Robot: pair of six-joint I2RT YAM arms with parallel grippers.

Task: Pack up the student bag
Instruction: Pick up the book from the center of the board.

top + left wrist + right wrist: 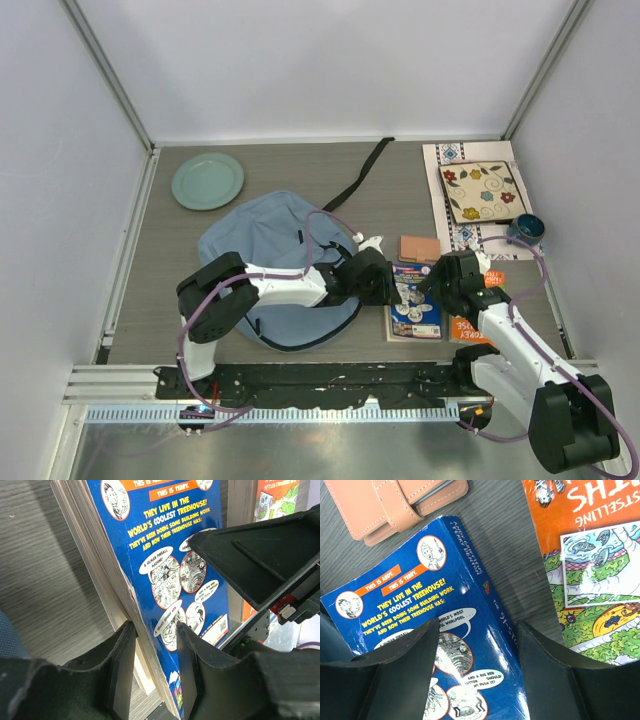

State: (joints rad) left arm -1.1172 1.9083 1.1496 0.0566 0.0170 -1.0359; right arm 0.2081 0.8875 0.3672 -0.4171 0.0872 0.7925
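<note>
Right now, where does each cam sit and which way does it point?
Top external: above and behind the arms, looking down on the table; both arms show, bases at the bottom, the left one crossing the student bag.
Right wrist: looks down past the open right gripper at the blue book, orange book and tan case.
Left wrist: looks along the left gripper, its fingers either side of the blue book's page edge; the right gripper shows too.
Shared: both wrist views show the blue book's back cover.

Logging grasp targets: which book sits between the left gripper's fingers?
The blue book, its page edge between them; the orange book lies flat beside it, untouched.
</note>
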